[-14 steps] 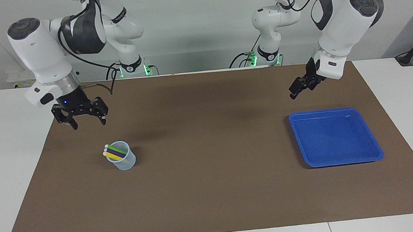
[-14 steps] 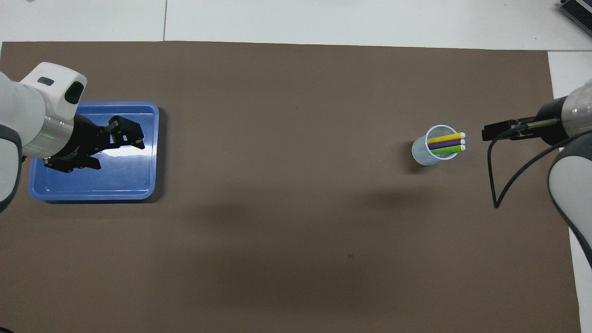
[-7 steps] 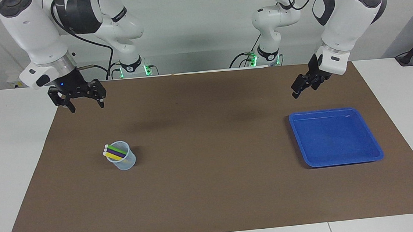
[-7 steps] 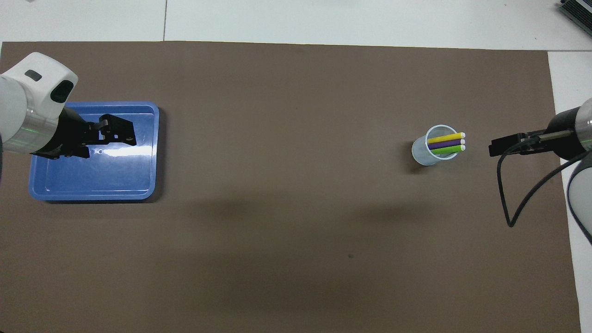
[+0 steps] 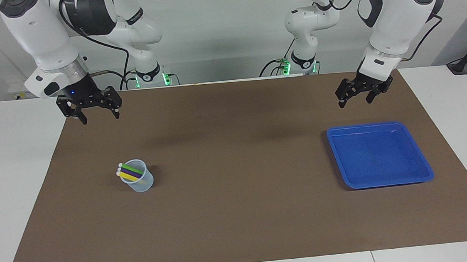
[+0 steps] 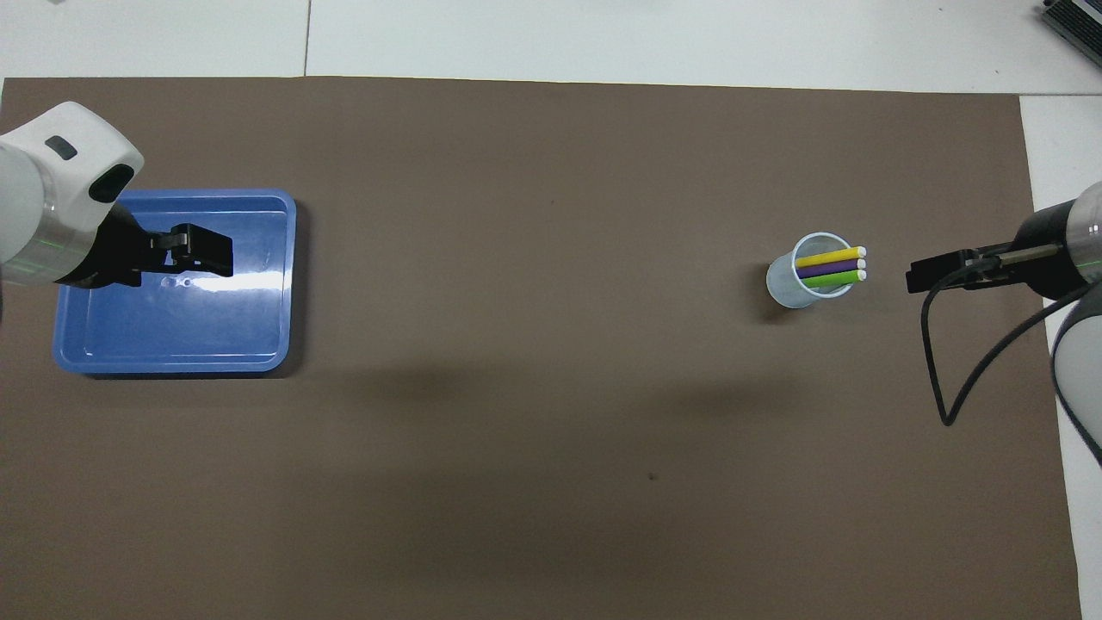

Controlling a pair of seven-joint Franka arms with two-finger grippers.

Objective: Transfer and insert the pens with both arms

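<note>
Pens (image 5: pixel 129 173), yellow, purple and green, lean together in a clear cup (image 5: pixel 140 180) on the brown mat (image 5: pixel 240 213), toward the right arm's end of the bench. Right claw (image 5: pixel 98 116) hangs spread wide, empty, above the mat's edge. Left claw (image 5: pixel 355 99) hangs agape, empty, near the blue tray (image 5: pixel 423 162).

Both my arms are raised, wrists bent downward. My right tool (image 5: pixel 98 115) hangs in the air with its fingers (image 5: pixel 84 118) spread apart and pointing down, nothing between them. My left tool (image 5: pixel 355 99) also hangs in the air, tilted slightly, fingers parted and empty. The two tools are well apart.
</note>
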